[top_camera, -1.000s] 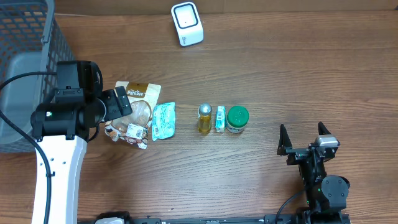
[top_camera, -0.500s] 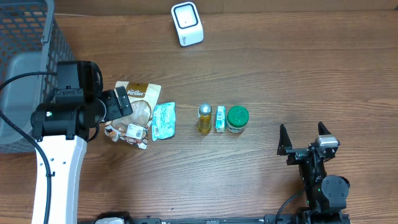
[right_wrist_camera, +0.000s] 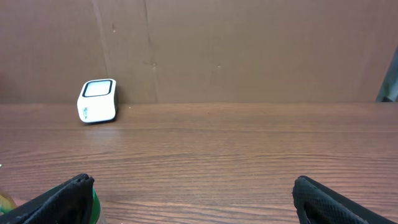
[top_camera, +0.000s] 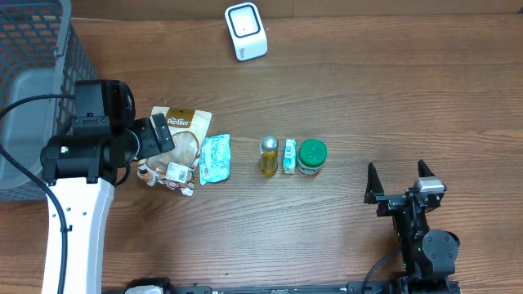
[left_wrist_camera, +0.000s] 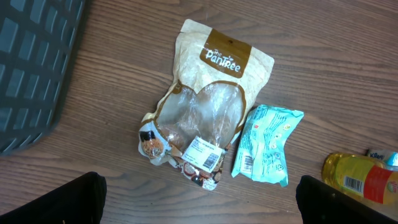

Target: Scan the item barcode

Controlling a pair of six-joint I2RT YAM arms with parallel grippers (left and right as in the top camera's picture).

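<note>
Close to the table's (top_camera: pixel 368 90) near edge, toward its right end, the right gripper (top_camera: pixel 396 175) stood with jaws spread wide and empty. Near the left edge, the left gripper (top_camera: pixel 157 137) hovered, jaws wide, over the Panitee pouch (left_wrist_camera: pixel 208 118), holding nothing. A teal packet (left_wrist_camera: pixel 267 146) lay just beside the pouch, then a yellow bottle (top_camera: pixel 269 156), small box (top_camera: pixel 289 155) and green-lidded jar (top_camera: pixel 312 156). The white scanner (top_camera: pixel 246 31) sat by the far edge, and a grey basket (top_camera: pixel 33 90) filled the far left corner.

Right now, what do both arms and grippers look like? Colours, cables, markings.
Left arm: white shell, black joint housings, black cables looping off it. Left gripper: black fingers. Right arm: all black, grey block at the wrist. Right gripper: two pointed black fingers. No readable markings.
</note>
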